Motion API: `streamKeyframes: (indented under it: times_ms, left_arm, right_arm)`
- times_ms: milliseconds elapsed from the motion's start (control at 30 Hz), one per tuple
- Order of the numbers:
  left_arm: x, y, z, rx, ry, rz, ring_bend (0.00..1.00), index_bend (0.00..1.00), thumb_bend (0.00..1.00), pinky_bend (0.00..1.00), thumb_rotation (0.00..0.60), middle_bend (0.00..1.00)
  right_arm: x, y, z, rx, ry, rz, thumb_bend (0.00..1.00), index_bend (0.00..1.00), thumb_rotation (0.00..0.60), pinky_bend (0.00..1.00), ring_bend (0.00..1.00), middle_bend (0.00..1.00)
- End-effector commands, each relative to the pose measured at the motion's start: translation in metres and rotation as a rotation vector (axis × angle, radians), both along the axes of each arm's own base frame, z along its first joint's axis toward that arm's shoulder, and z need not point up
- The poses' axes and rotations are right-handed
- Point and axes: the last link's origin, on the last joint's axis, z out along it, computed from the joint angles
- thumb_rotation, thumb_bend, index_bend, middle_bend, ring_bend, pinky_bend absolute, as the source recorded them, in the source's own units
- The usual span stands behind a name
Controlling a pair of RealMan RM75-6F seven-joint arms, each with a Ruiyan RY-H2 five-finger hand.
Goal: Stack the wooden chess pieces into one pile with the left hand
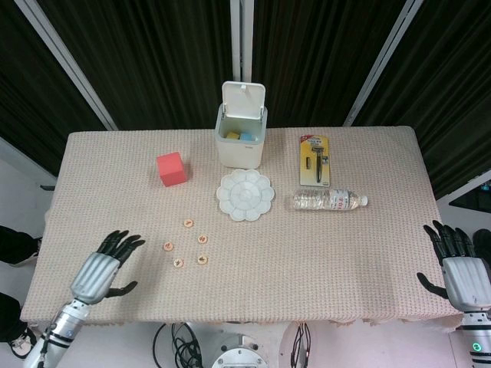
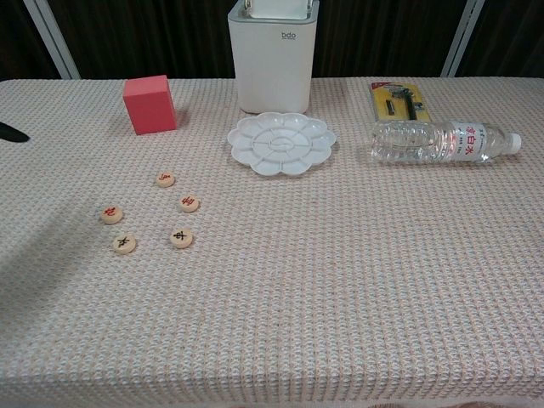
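Note:
Several round wooden chess pieces lie flat and apart on the woven tablecloth, left of centre. The farthest one point(image 1: 189, 223) point(image 2: 166, 179) has others point(image 1: 203, 239) point(image 2: 189, 203) nearer the front, down to the front pair point(image 1: 179, 263) point(image 2: 124, 244). None is on top of another. My left hand point(image 1: 103, 270) hovers over the table's front left, fingers spread and holding nothing, a short way left of the pieces. Only a dark fingertip point(image 2: 10, 132) of it shows in the chest view. My right hand point(image 1: 459, 270) is off the table's right front corner, fingers apart and empty.
A red cube point(image 1: 171, 169) sits behind the pieces. Toward the back stand a white bin point(image 1: 242, 136) with its lid up, a white flower-shaped palette point(image 1: 245, 195), a lying water bottle point(image 1: 330, 200) and a packaged razor point(image 1: 314, 159).

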Motion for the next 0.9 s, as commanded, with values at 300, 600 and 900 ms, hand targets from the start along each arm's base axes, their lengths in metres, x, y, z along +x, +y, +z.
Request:
streamKeyframes:
  times_ms: [300,600,900]
  left_arm:
    - [0.036,0.033,-0.055,-0.152,-0.004,-0.04,0.0,0.22,0.21,0.0,0.6,0.11]
    - [0.039,0.041,-0.083,-0.155,0.046,-0.074,0.0,0.32,0.24,0.0,0.6,0.11]
    - [0.027,0.046,-0.095,-0.166,0.072,-0.031,0.0,0.35,0.31,0.0,0.6,0.11]
  right_arm:
    - [-0.004,0.004,-0.001,-0.006,-0.007,-0.004,0.14,0.0,0.6,0.0,0.0,0.0]
    - [-0.007,0.008,0.004,-0.018,-0.012,-0.011,0.14,0.0,0.6,0.0,0.0,0.0]
    - [-0.008,0.009,0.004,-0.023,-0.013,-0.012,0.14,0.0,0.6,0.0,0.0,0.0]
